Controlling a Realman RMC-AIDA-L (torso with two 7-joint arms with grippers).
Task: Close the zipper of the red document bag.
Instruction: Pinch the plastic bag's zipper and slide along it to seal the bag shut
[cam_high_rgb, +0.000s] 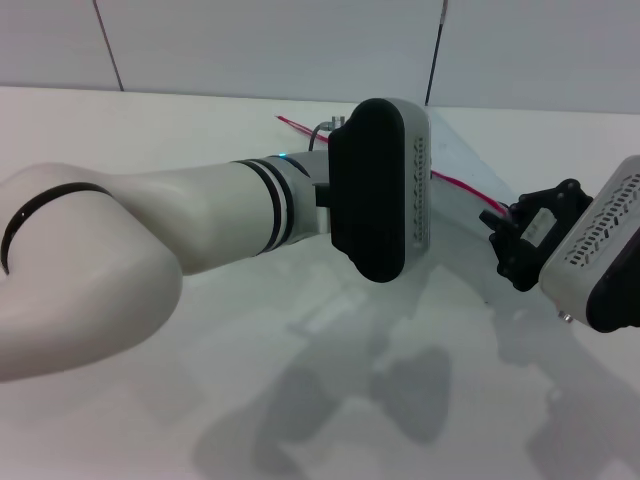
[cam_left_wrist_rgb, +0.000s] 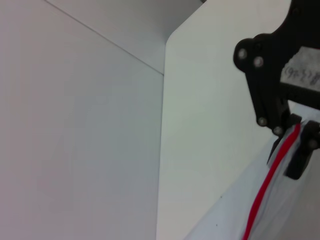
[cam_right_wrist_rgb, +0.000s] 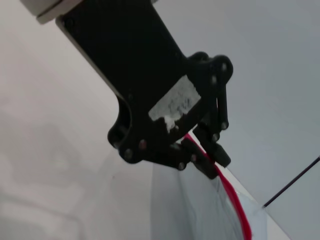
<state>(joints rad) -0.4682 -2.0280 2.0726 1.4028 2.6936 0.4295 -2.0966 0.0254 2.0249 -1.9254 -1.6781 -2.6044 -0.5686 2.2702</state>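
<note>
The red document bag (cam_high_rgb: 452, 150) is a pale translucent sheet at the far right of the table, with the zipper (cam_high_rgb: 462, 185) running as a thin red line along its edge. My left gripper is hidden in the head view behind its own wrist housing (cam_high_rgb: 380, 190). The right wrist view shows the left gripper (cam_right_wrist_rgb: 202, 155) shut on the zipper (cam_right_wrist_rgb: 235, 200) above the bag (cam_right_wrist_rgb: 200, 215). My right gripper (cam_high_rgb: 503, 232) sits at the strip's near end. In the left wrist view the right gripper (cam_left_wrist_rgb: 295, 132) pinches the zipper (cam_left_wrist_rgb: 265, 185). I cannot make out the slider.
The white table (cam_high_rgb: 150, 130) spreads to the left and front, under my left forearm (cam_high_rgb: 150, 240). A pale wall with dark seams (cam_high_rgb: 435, 50) stands behind the table.
</note>
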